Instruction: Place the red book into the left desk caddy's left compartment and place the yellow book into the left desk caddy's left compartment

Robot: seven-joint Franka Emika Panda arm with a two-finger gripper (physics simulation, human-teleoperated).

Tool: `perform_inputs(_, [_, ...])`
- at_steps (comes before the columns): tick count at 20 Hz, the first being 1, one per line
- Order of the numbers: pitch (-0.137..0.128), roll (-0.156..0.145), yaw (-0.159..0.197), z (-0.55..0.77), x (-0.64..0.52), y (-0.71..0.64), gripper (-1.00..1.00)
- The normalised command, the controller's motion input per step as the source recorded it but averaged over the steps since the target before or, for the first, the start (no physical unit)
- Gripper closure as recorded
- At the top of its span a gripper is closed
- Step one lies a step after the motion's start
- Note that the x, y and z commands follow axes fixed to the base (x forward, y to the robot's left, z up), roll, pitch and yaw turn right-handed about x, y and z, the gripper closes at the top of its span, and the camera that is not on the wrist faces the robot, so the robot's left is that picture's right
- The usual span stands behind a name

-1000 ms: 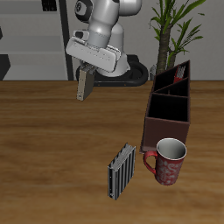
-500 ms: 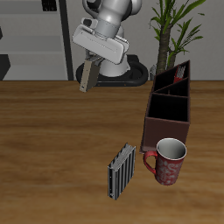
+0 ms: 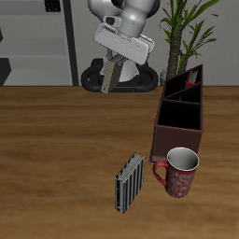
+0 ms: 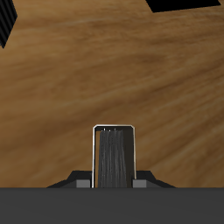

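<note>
I have the two-finger gripper (image 3: 111, 67) clamped on the small greyish-tan yellow book (image 3: 110, 77), lifted high above the wooden table (image 3: 65, 140). The dark red book (image 3: 190, 77) sits in the long maroon-brown desk caddy (image 3: 182, 119) (far end).

The wooden table (image 3: 56, 140) carries the left desk caddy (image 3: 180, 117), a mug (image 3: 179, 172) and a striped book (image 3: 128, 182).

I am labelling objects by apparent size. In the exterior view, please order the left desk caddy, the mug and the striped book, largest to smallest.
1. left desk caddy
2. and 3. striped book and mug: they look alike, so I do not rank them.
</note>
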Motion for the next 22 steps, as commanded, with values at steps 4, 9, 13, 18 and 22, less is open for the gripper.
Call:
perform_inputs(4, [0.042, 0.044, 0.002, -0.1, -0.2, 0.29, 1.0])
perform_inputs(9, [0.019, 0.07, -0.006, -0.09, -0.28, 0.47, 1.0])
perform_inputs(13, [0.018, 0.074, 0.003, -0.16, -0.17, 0.47, 1.0])
perform_inputs(18, [-0.011, 0.057, -0.003, -0.05, -0.17, 0.38, 1.0])
perform_inputs(22, [-0.012, 0.039, 0.022, 0.01, -0.14, 0.23, 1.0])
